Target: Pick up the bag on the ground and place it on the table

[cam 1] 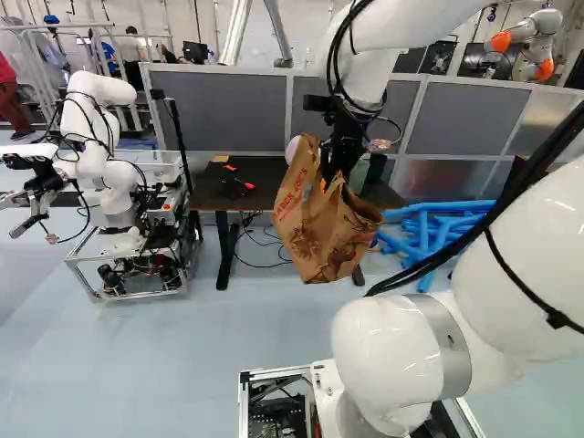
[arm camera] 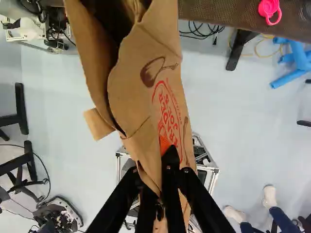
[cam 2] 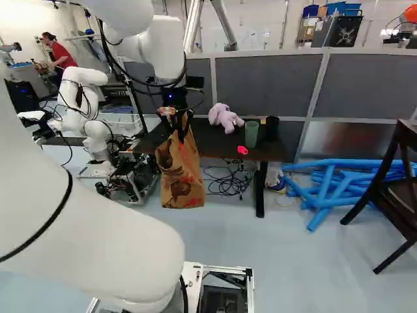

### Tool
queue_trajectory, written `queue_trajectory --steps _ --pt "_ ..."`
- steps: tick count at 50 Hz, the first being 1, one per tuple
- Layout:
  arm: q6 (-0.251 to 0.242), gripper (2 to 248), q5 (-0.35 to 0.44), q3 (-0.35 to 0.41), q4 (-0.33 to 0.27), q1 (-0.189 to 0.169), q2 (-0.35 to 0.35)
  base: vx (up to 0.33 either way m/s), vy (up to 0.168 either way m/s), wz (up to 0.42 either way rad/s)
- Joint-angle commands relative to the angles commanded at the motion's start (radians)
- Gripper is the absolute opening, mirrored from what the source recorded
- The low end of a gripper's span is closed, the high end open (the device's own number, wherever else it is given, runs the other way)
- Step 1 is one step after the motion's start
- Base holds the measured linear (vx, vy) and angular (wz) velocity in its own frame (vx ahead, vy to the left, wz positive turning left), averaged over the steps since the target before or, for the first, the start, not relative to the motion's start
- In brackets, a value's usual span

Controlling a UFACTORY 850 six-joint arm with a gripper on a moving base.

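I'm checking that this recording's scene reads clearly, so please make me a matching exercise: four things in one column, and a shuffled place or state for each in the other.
Things
1. paper bag
2. plush toy
3. green cup
4. blue tubes

Places and states
A. piled on the floor
B. upright on the table, beside a black cup
C. gripped by the end effector, hanging clear of the floor
D. pale pink, lying on the table

Right pairs: 1-C, 2-D, 3-B, 4-A
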Motion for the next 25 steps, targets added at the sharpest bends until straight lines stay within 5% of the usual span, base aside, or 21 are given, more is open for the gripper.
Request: queue_trajectory --steps 25 --pt "0.000 21 0.000 0.000 0.000 0.000 0.000 0.163 0.018 0.092"
